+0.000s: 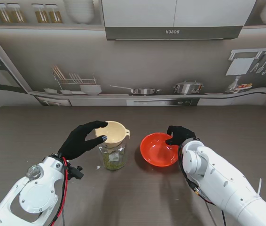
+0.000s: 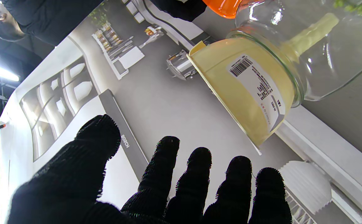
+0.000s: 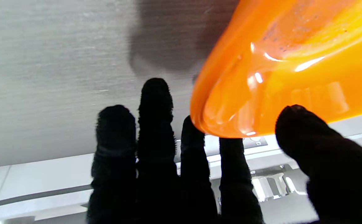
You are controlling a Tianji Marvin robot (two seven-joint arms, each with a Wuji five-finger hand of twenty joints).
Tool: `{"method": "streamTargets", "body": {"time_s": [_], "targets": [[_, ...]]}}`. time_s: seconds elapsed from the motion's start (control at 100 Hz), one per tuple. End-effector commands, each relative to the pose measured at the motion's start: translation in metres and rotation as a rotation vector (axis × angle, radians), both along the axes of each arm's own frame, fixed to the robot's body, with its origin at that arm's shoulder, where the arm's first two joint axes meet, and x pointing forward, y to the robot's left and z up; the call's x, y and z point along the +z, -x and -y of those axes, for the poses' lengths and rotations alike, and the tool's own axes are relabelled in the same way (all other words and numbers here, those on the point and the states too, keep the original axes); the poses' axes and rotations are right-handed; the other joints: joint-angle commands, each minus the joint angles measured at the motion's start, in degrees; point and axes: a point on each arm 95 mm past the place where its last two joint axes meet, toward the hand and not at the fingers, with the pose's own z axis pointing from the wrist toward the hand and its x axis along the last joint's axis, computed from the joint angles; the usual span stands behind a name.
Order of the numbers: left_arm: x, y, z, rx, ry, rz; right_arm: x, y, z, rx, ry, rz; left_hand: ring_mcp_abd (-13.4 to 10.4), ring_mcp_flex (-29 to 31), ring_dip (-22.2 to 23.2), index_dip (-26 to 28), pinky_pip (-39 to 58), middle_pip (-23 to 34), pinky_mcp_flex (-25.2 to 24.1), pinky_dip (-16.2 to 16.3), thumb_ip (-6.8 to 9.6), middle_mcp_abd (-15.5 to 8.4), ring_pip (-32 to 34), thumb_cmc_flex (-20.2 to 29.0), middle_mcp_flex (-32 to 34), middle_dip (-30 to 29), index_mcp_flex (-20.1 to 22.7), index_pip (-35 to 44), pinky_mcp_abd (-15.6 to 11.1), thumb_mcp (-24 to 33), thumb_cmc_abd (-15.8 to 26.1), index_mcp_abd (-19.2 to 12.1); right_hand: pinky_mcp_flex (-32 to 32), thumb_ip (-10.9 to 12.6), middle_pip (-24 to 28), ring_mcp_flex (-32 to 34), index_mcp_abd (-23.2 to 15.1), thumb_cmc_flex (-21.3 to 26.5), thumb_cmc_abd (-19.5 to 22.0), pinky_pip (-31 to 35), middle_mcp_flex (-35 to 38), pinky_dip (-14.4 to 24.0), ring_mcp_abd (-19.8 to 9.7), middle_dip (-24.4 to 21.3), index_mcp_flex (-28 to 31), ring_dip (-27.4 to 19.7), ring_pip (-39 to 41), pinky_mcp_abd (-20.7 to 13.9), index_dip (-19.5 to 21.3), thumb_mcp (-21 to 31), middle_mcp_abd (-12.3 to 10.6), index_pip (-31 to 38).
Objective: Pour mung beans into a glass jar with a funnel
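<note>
Funnel [image 1: 113,133] barcode label unreadable, left hand [image 1: 81,140] fingers spread, right hand [image 1: 179,135] fingers releasing orange bowl [image 1: 158,149]

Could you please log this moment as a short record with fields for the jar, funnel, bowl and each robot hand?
glass jar: upright on the table, mung beans visible in its base
funnel: cream, seated in the jar's mouth
bowl: orange, right of the jar, no beans visible inside
left robot hand: open, fingers spread beside the funnel's rim; contact unclear
right robot hand: at the bowl's far right rim, thumb and fingers either side of it; grip unclear
</note>
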Motion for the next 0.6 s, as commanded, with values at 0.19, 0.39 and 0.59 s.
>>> {"method": "streamTargets", "body": {"time_s": [0.19, 0.39, 0.59], "targets": [[0.000, 0.001, 0.002, -0.015, -0.001, -0.011, 0.004, 0.001, 0.001, 0.019, 0.026, -0.008, -1.1, -0.7, 0.1, 0.0, -1.6, -0.7, -0.8, 1.0, 1.95, -0.2, -1.5, 1.2, 1.2, -0.3, 1.1, 0.1, -0.7, -1.3, 3.0, -0.2, -5.0, 2.0, -4.5, -7.9, -2.2, -3.8, 0.9, -5.3, -7.3, -2.2, 4.7, -5.9, -5.0, -6.5, -9.0, 4.6, 0.9, -6.0, 1.1, -3.6], [0.000, 0.001, 0.001, -0.017, -0.002, -0.012, 0.015, 0.000, 0.003, 0.028, 0.054, 0.010, -1.0, -0.8, 0.1, 0.0, -1.6, -0.7, -0.7, 1.0, 1.96, -0.1, -1.5, 1.2, 1.2, -0.3, 1.1, 0.1, -0.6, -1.3, 3.0, -0.2, -7.8, 2.8, -6.6, -11.6, -2.7, -5.7, 3.2, -10.4, -10.0, -4.3, 6.3, -8.2, -6.9, -10.3, -15.4, 7.2, 0.3, -11.9, 0.7, -6.7], [-0.001, 0.001, 0.001, -0.016, -0.002, -0.012, 0.032, -0.002, 0.005, 0.006, 0.045, 0.054, -1.0, -0.7, 0.1, 0.0, -1.6, -0.7, -0.7, 1.0, 1.96, 0.0, -1.5, 1.2, 1.2, -0.3, 1.1, 0.1, -0.5, -1.4, 3.0, -0.2, -9.2, 3.4, -6.9, -12.6, -2.8, -6.1, 4.8, -12.1, -10.1, -4.8, 6.2, -8.6, -7.2, -11.1, -16.9, 7.7, 0.5, -15.0, 0.6, -7.1]]}}
